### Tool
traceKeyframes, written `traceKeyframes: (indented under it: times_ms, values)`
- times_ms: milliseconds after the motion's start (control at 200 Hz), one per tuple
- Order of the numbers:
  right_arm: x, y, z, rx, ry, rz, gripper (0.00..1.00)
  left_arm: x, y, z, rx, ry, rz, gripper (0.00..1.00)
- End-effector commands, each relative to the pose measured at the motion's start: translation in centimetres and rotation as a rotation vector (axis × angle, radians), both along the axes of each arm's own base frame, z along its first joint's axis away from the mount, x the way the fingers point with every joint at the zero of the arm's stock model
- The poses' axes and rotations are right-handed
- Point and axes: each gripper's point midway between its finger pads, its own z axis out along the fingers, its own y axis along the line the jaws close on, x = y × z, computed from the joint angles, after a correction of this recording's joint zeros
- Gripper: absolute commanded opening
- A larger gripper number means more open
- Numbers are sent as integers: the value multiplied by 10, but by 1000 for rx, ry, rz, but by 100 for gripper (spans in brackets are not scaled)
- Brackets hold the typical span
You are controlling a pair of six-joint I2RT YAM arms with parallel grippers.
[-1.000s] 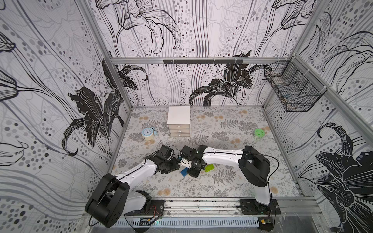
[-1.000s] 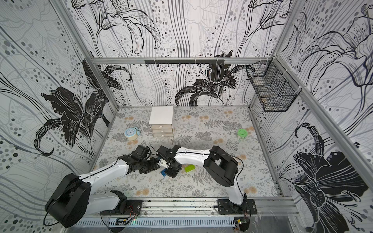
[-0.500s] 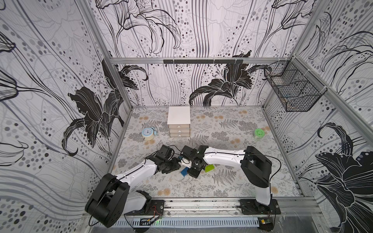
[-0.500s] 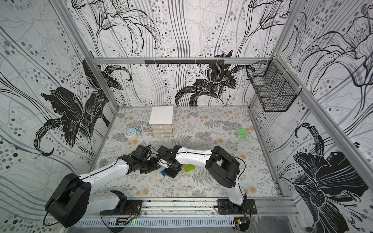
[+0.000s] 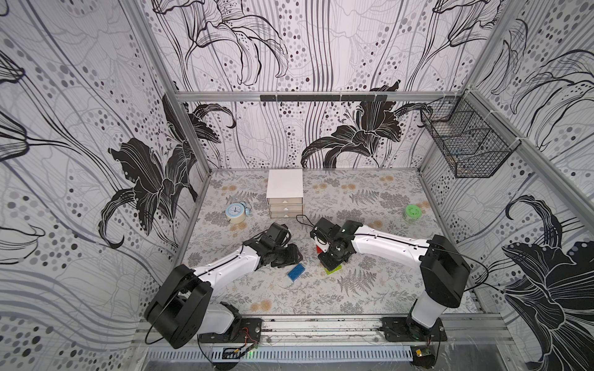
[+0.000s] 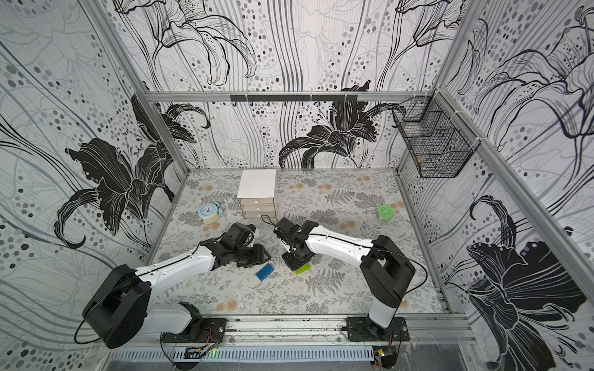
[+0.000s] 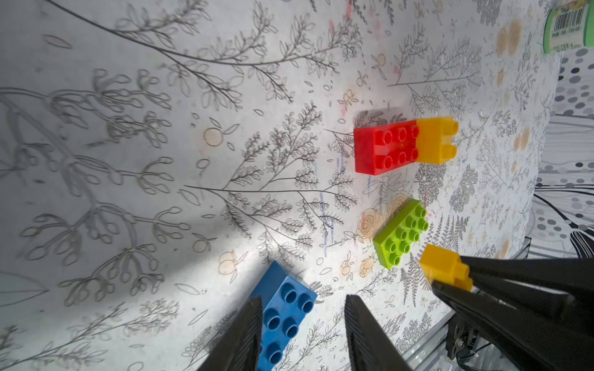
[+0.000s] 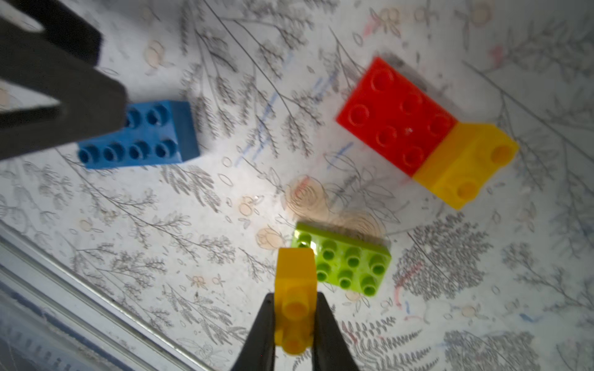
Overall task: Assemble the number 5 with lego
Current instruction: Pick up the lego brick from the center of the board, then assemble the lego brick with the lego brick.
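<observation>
Lego (image 5: 296,271) mostly loose. Right gripper (image 8: 294,303) clamped on small yellow brick (image 8: 295,273), green brick (image 8: 347,266) right by its tips. Left gripper (image 7: 302,302) open, blue brick (image 7: 286,308) clear of its fingers. Red brick (image 7: 382,147) with second yellow brick (image 7: 437,141) attached lies beyond both.

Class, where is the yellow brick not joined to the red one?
In the right wrist view the yellow brick is clamped in the right gripper at one end of the green brick.

Beside the green brick (image 7: 401,233), the right tool (image 7: 451,274) pinches a yellow brick (image 7: 438,264); nearby, the blue brick (image 7: 283,321) lies clear of the parted fingers of the left tool (image 7: 303,298).
</observation>
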Motion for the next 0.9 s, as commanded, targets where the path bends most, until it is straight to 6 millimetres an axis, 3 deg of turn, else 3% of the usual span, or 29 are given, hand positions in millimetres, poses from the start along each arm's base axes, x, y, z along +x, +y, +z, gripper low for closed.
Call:
traceKeyframes:
  times_ms: [0, 305, 896]
  values:
    - [-5, -30, -3, -89, 19, -85, 15, 9, -21, 14, -52, -53, -52, 46]
    - [3, -54, -14, -167, 34, -171, 13, 9, -35, 16, -55, -63, -92, 46]
    - [8, -46, -35, -174, 61, -193, 13, 6, -33, 11, -39, -68, -80, 45]
